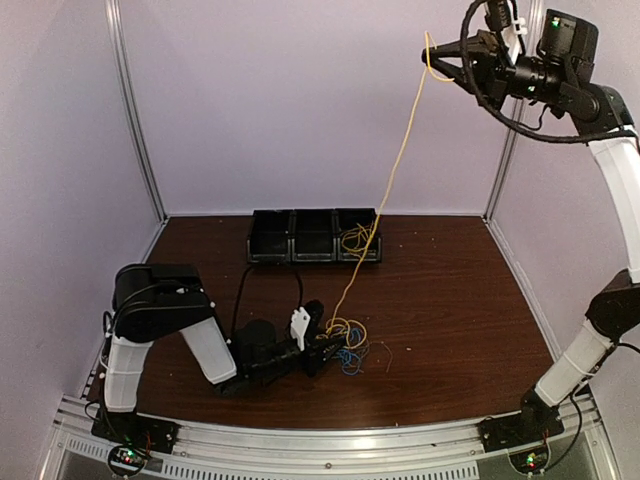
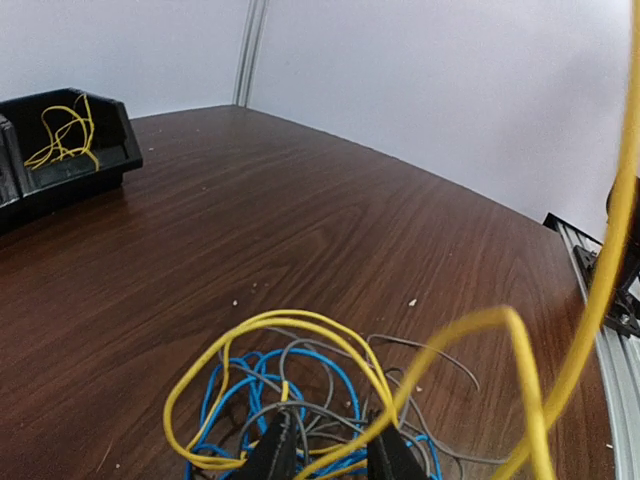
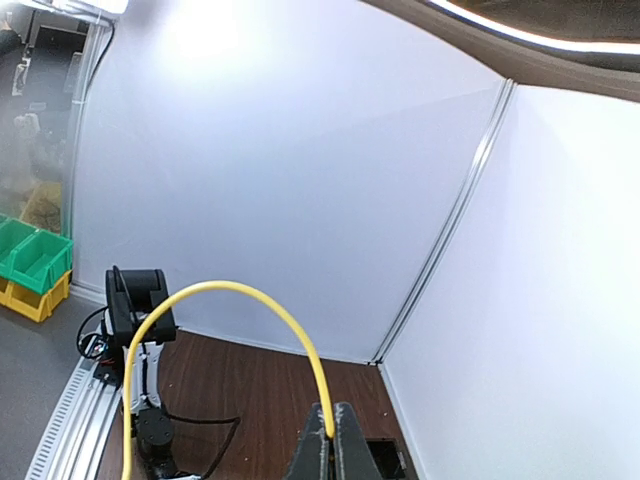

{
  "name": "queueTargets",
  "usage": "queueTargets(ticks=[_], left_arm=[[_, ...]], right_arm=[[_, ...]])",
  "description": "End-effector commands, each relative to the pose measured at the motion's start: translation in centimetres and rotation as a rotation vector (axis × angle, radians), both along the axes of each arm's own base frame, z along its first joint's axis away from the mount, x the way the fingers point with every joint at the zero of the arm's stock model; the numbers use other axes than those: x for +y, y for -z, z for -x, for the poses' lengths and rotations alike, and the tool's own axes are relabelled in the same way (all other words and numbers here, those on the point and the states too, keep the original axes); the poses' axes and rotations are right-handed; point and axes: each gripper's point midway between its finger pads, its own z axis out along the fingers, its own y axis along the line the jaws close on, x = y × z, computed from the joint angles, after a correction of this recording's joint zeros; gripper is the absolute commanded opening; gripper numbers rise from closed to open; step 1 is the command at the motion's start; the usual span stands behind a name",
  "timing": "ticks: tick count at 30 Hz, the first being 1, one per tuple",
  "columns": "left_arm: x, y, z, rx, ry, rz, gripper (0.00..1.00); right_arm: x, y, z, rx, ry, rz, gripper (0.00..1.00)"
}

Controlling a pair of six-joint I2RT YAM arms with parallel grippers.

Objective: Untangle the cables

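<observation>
Right hand (image 1: pixel 443 55) is high up, pinched tight on the yellow cable (image 1: pixel 400 160). It looks light and floppy, running down to the tangle (image 2: pixel 290 390) on the table (image 1: pixel 450 290). Left hand (image 2: pixel 335 455) straddles the tangle; whether it's clamped, I can't tell. Best hold is probably near the knot.

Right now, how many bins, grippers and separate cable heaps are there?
Bins: 3
Grippers: 2, the left gripper, the right gripper holding a yellow cable
Cable heaps: 2, table tangle, yellow coil in a bin
Total: 7
</observation>
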Motion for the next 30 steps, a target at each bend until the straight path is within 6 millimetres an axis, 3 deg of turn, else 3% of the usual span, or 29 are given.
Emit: queueTargets(ticks=[1,9,13,20,23,25,27,30], left_arm=[[2.0,-2.6,-1.5,-0.005,-0.093,0.088,0.27],[3.8,-1.8,-2.5,0.038,-0.157,0.081,0.32],[4.3,-1.6,-2.8,0.050,-0.182,0.073,0.36],[4.5,-1.5,-3.1,0.057,-0.195,0.070,0.37],[4.9,-2.2,-2.9,0.047,-0.200,0.082,0.37],[5.6,-2.9,-2.7,0.037,-0.210,0.102,0.37],[6.2,-3.5,-2.5,0.030,-0.216,0.119,0.38],[6.8,-4.7,-1.9,0.024,-0.202,0.147,0.39]], right_arm=[[-2.0,-3.7,0.1,-0.035,-0.017,-0.091,0.00],[-8.1,-8.9,-1.3,-0.125,0.106,-0.197,0.00],[-11.9,-10.9,-2.7,-0.179,0.276,-0.241,0.00],[-16.1,-11.4,-5.8,-0.173,0.492,-0.299,0.00],[-17.4,-8.4,-8.5,-0.110,0.574,-0.254,0.00],[-18.1,-4.7,-10.4,-0.052,0.620,-0.199,0.00],[-18.8,0.7,-12.8,0.050,0.666,-0.139,0.00],[-19.6,5.6,-14.1,0.115,0.720,-0.081,0.00]])
